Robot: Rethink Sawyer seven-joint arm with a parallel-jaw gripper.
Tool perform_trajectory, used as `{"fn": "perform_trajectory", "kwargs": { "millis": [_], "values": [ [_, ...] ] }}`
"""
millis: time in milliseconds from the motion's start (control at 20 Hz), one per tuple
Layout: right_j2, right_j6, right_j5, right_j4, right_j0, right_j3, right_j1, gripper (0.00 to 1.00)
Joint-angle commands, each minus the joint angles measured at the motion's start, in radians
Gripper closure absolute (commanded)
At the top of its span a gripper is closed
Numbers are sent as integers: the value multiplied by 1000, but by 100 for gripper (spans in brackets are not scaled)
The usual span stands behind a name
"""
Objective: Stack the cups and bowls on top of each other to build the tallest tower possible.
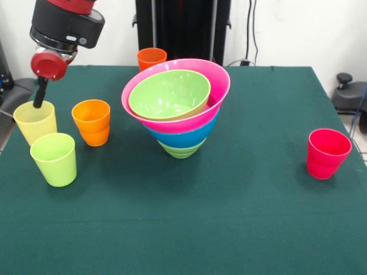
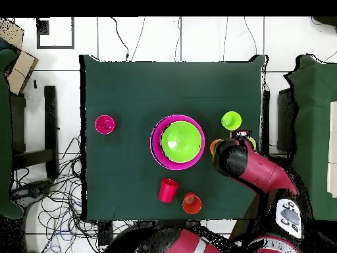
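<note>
Counting the cups gives six: a pale yellow cup [image 1: 35, 121], a lime green cup [image 1: 53, 158], a near orange cup [image 1: 92, 122], a far orange cup [image 1: 151, 57], a pinkish-red cup [image 1: 327, 153] and a red cup [image 2: 167, 190] (this last shows only in the overhead view; in the front view the stack hides it). None of the six is on the stack.

All four bowls are nested in the tower [image 1: 178, 109] at the middle of the green table [image 1: 241, 217]. The small light green bowl [image 1: 181, 150] is at the bottom, the blue bowl [image 1: 184, 138] sits on it, then the pink bowl [image 1: 215, 91], and the large light green bowl [image 1: 170, 93] lies tilted inside the pink one.

The gripper [image 1: 39, 101] hangs at the pale yellow cup with its black tip dipping inside the rim. Whether it is spread or closed cannot be told. The lime green cup stands just beside the yellow one, and the pinkish-red cup stands well apart on the other side of the tower.
</note>
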Motion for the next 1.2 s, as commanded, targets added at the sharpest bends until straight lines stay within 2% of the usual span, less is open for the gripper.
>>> {"fn": "perform_trajectory", "kwargs": {
  "millis": [50,1200],
  "values": [
    [128,7,-69,-72,1,30,87,0],
    [128,8,-104,-71,-6,43,113,0]
  ]
}}
